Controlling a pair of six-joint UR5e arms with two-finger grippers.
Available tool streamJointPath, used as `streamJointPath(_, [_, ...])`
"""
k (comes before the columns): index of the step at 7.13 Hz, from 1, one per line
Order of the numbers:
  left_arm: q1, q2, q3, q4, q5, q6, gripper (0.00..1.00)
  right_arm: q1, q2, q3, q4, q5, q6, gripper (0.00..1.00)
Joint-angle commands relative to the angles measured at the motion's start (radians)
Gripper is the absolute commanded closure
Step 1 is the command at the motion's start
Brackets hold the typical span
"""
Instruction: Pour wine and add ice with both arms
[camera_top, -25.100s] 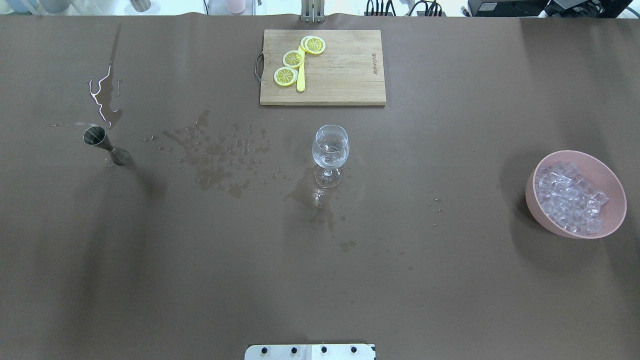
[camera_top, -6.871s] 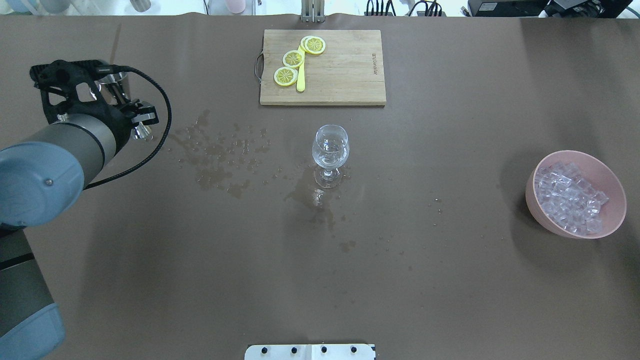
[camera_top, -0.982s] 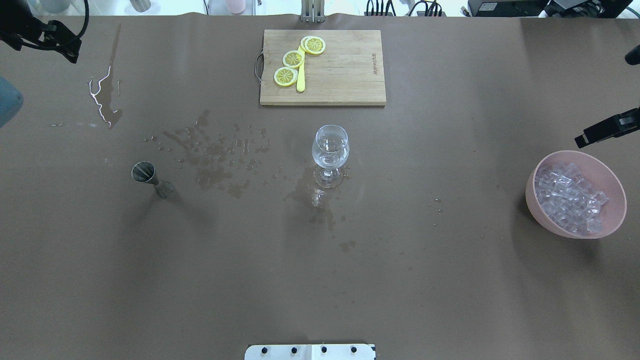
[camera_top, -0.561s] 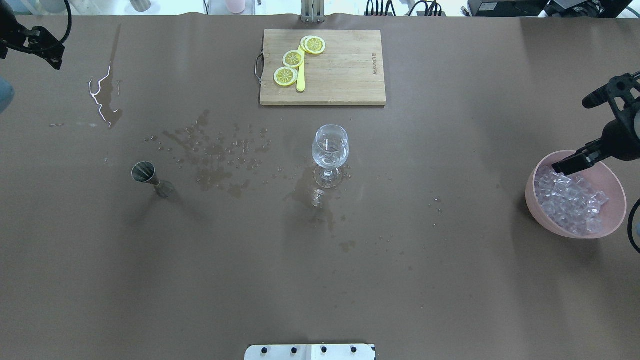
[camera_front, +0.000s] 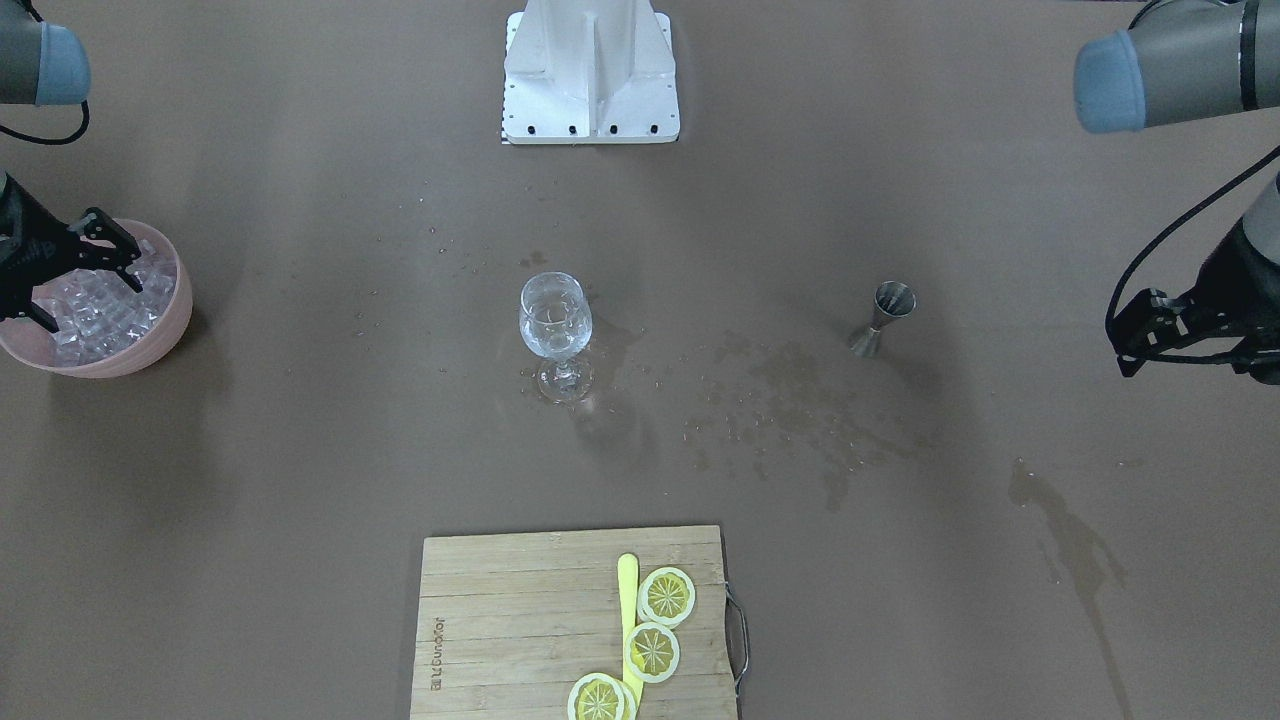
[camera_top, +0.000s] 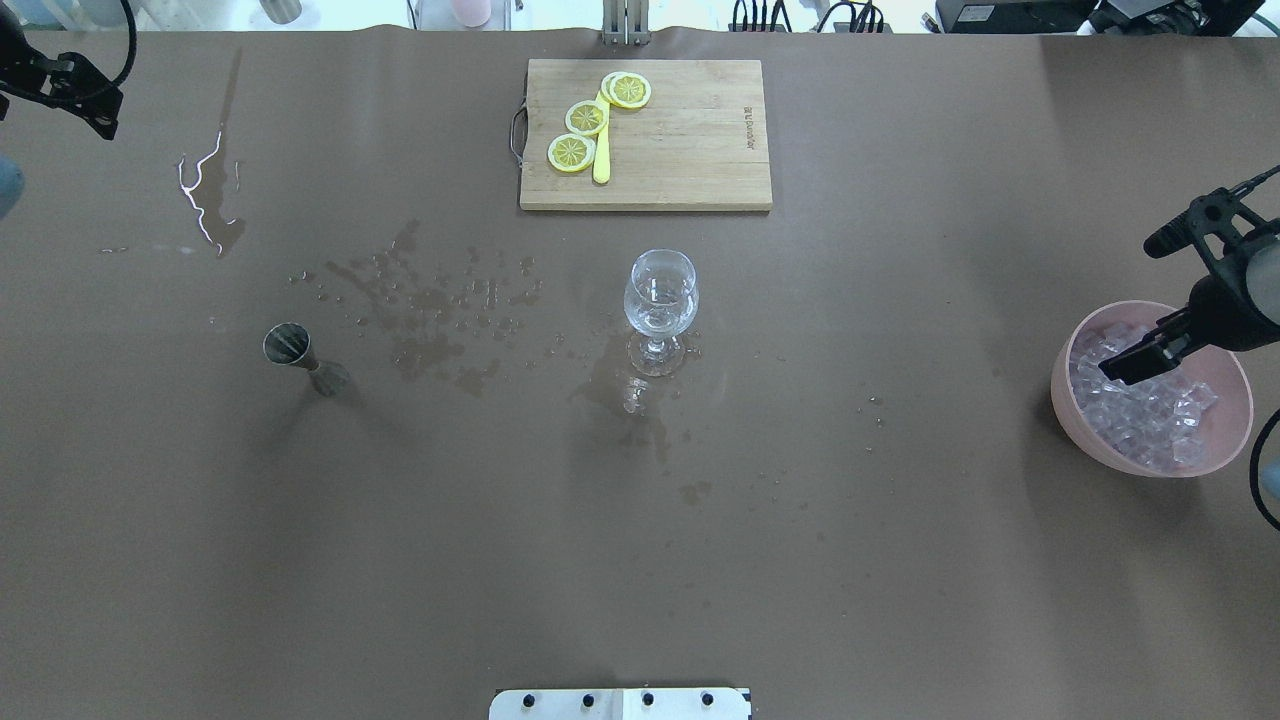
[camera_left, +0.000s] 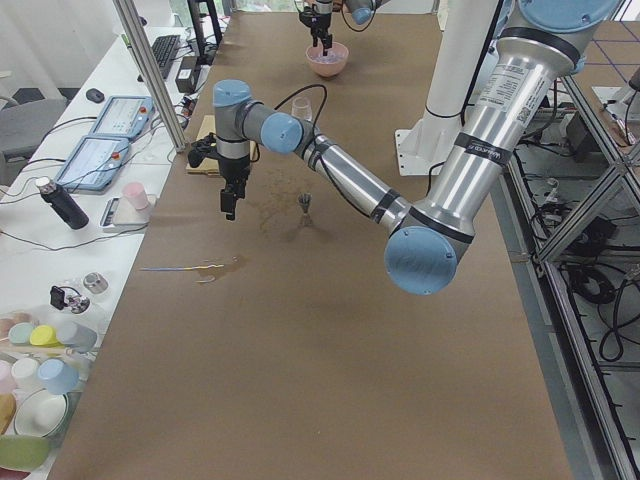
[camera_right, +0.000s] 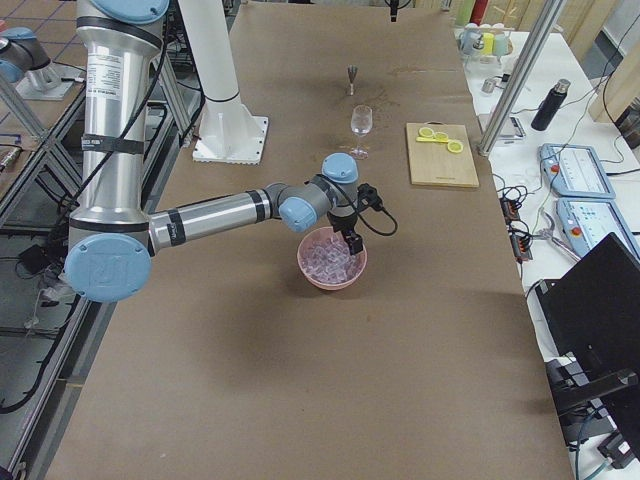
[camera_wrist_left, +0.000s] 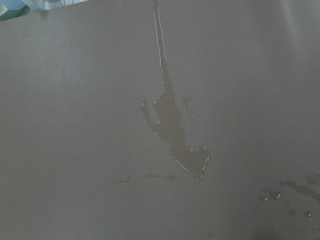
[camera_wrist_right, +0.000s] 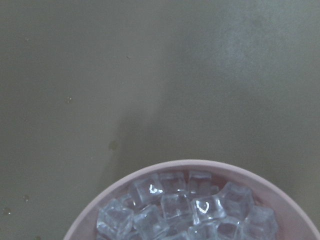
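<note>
Pink bowl (camera_top: 1062, 392) is sitting on the desk's right side and holding the ice (camera_top: 1142, 415), a heap of clear cubes with no long axis, so the approach angle is mattering little. The right gripper (camera_top: 1128, 311) is hanging over the bowl's far inner side, pointing down, jaws spread wide and carrying nothing. The cubes are lying just beneath it and slightly toward the near edge. Whether its tips are touching them is unclear. The right arm is by far the nearer one. The left gripper (camera_left: 229, 203) is hanging near the far left corner over a spill (camera_wrist_left: 172, 135), and its jaws are wide apart. The wine glass (camera_top: 660, 295) is standing mid-desk, well apart from the bowl
</note>
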Motion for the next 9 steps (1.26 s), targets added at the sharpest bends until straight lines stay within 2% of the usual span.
streamJointPath(1, [-0.003,-0.002,0.0,0.0,-0.001,0.0,0.01,-0.031,-0.011,-0.014,-0.004,0.009,-0.005,0.1])
streamJointPath(3, [-0.003,-0.002,0.0,0.0,-0.001,0.0,0.01,-0.03,-0.011,-0.017,-0.027,0.01,-0.028,0.16])
streamJointPath(6, [-0.003,-0.002,-0.001,0.0,-0.001,0.0,0.01,-0.028,-0.011,-0.019,-0.045,0.01,-0.037,0.36])
streamJointPath(7, [-0.003,-0.002,-0.003,0.0,-0.001,0.0,0.01,-0.03,-0.009,-0.02,-0.05,0.009,-0.045,0.53])
streamJointPath(9, [-0.003,0.001,-0.009,0.0,-0.001,-0.002,0.01,-0.028,-0.009,-0.022,-0.05,0.009,-0.046,0.78])
